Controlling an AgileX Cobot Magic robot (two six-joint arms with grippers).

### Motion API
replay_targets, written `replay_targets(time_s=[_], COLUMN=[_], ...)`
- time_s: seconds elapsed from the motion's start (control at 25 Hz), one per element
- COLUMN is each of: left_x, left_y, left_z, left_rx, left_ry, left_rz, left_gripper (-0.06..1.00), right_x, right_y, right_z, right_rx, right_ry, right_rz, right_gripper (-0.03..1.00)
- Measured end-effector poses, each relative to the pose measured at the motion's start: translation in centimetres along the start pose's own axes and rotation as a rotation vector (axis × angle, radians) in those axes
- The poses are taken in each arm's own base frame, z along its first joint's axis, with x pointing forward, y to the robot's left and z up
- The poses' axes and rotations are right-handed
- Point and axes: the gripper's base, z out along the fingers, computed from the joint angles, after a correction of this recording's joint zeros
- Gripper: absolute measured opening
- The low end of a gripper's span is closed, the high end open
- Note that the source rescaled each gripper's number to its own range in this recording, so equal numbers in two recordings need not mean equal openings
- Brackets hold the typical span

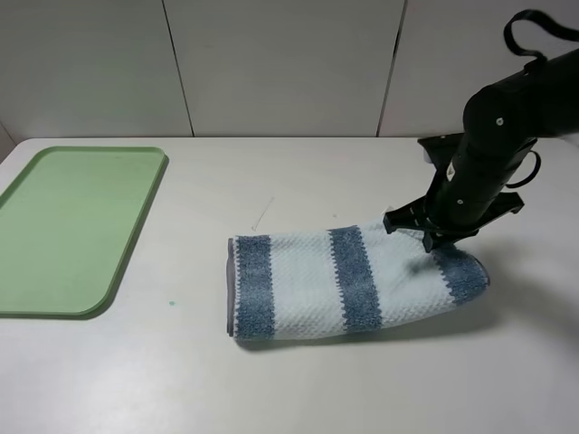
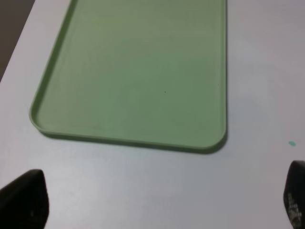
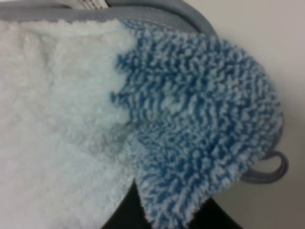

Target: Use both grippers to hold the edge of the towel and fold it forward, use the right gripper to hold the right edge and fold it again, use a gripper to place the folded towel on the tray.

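While the left arm is out of the high view, its wrist camera looks down on the green tray [image 2: 143,71] and the white table [image 2: 257,71]; the left gripper [image 2: 159,195] stands wide apart, one dark finger [image 2: 26,198] showing at each lower corner, with nothing between them. The tray [image 1: 72,226] lies on the table's far left, well apart from the towel [image 1: 344,285]. The towel is folded once into a long band, pale with three blue stripes, and lies centre-right on the table [image 1: 271,389]. A small teal speck [image 1: 172,303] sits on the bare surface between the tray and the towel. The right gripper [image 1: 425,237] is down on the towel's right end and pinches its back edge; that end is bunched and raised, with shadow beneath. In the right wrist view the pile [image 3: 62,119] fills the picture and hides the jaws, apart from a dark finger part [image 3: 124,217]. A grey hanging loop [image 3: 271,169] sticks out beside the blue stripe.
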Motion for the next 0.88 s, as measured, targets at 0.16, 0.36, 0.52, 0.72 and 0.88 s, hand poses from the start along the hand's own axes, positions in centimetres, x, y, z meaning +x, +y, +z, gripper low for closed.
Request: replay_targets(time_s=[0.16, 0.36, 0.52, 0.72, 0.88], left_x=[0.0, 0.0, 0.0, 0.0, 0.0], left_y=[0.0, 0.0, 0.0, 0.0, 0.0], left_z=[0.0, 0.0, 0.0, 0.0, 0.0], left_rx=[0.0, 0.0, 0.0, 0.0, 0.0], left_ry=[0.0, 0.0, 0.0, 0.0, 0.0], left_rz=[0.0, 0.0, 0.0, 0.0, 0.0], left_gripper=[0.99, 0.99, 0.99, 0.99, 0.99], right_x=[0.1, 0.2, 0.4, 0.5, -0.5], right_y=[-1.6, -3.7, -5.0, -5.8, -5.8], right_z=[-1.7, -3.4, -4.6, -5.8, -7.4], right_rx=[0.028, 0.053, 0.067, 0.092, 0.097], right_ry=[-0.005, -0.012, -0.02, -0.012, -0.006], right_rz=[0.03, 0.078, 0.091, 0.092, 0.068], right_gripper=[0.07, 0.07, 0.07, 0.07, 0.07])
